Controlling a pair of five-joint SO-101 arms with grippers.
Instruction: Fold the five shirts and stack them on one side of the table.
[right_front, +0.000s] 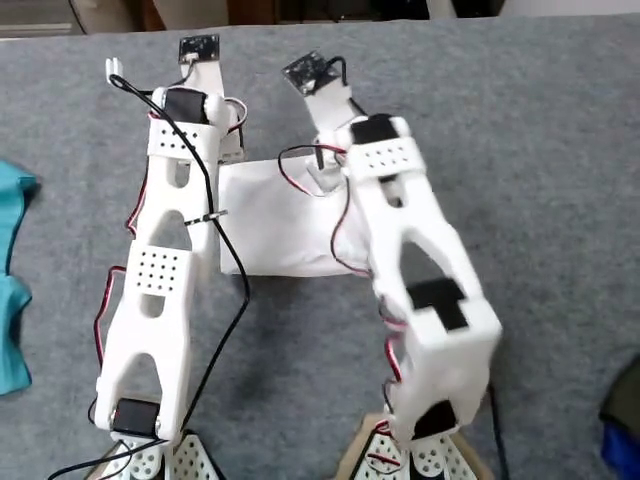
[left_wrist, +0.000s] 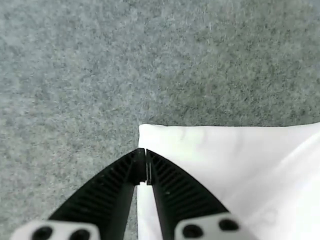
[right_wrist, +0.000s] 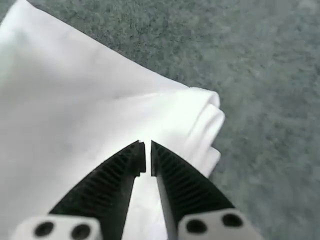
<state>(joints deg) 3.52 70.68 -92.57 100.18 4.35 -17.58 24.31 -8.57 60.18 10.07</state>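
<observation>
High view: a folded white shirt (right_front: 280, 220) lies mid bench (right_front: 540, 120), long axis side to side. The left tool (left_wrist: 145, 167) is pressed together at its corner edge; the right tool (right_wrist: 148, 157), almost together, is over its thick folded end.

A white cloth shirt (right_front: 275, 215) lies folded into a flat rectangle in the middle of the grey counter (right_front: 520, 150), one end showing layered, rolled folds. A teal cloth shirt (right_front: 12, 270) lies rumpled at the counter's left edge.

The table (right_front: 540, 130) is covered in grey felt. A folded white shirt (right_front: 280, 225) lies flat at centre. A teal garment (right_front: 12, 290) lies at one edge and a dark and blue item (right_front: 622, 420) at the opposite edge.
</observation>
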